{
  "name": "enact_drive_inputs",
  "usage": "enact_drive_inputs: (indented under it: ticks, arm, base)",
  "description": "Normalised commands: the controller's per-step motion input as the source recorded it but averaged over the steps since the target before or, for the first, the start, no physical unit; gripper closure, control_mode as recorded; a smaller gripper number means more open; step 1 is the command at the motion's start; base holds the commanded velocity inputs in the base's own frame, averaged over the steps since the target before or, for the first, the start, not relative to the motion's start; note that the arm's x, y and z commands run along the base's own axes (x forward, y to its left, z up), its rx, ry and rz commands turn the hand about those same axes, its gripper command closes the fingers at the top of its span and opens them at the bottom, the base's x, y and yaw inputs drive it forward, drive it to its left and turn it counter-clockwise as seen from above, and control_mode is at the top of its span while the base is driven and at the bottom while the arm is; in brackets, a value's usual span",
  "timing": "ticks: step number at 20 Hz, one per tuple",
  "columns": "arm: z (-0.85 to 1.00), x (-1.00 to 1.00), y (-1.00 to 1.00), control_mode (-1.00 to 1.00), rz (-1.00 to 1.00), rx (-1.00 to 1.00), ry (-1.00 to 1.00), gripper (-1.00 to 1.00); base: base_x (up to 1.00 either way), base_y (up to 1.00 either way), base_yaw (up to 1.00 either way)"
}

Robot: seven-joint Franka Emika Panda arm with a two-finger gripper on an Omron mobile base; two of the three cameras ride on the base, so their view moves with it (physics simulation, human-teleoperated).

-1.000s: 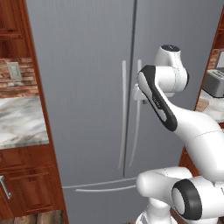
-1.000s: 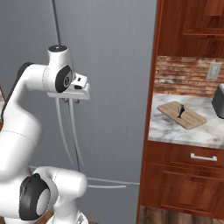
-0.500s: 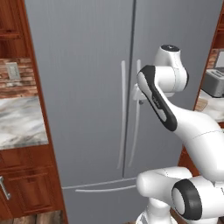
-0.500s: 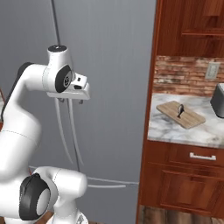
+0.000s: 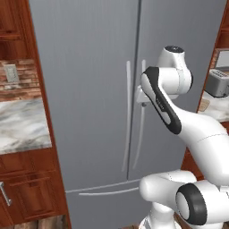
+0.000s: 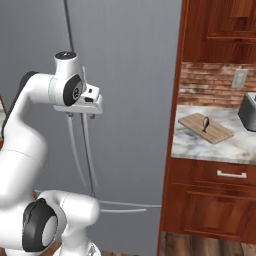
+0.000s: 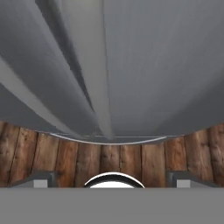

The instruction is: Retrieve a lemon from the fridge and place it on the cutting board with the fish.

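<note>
The grey fridge (image 5: 89, 67) stands shut, its two long silver handles side by side at the door seam. My gripper (image 6: 81, 116) points downward close against the right door's handle (image 6: 89, 150), at about upper handle height. In the hand view that handle (image 7: 97, 78) runs down between my widely spread fingertips (image 7: 41, 179), so the gripper (image 7: 111, 181) is open and holds nothing. The tan cutting board (image 6: 205, 127) lies on the marble counter to the right of the fridge, with the dark fish (image 6: 205, 122) on it. The lemon is out of view.
A silver toaster (image 6: 248, 112) sits on the counter (image 6: 200, 147) just right of the board. Wooden cabinets and drawers (image 6: 215, 200) flank the fridge. Another marble counter (image 5: 20, 129) lies to the fridge's left. The bottom drawer handle (image 5: 107, 190) curves below the doors.
</note>
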Motion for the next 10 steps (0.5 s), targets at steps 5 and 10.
enact_drive_inputs:
  ticks: [5, 10]
  arm:
    - [0.00, 0.00, 0.00, 1.00, 0.00, 0.00, 0.00, -1.00]
    - [0.00, 0.00, 0.00, 1.00, 0.00, 0.00, 0.00, -1.00]
  base:
    - [-0.17, 0.43, -0.01]
    - [-0.27, -0.01, 0.00]
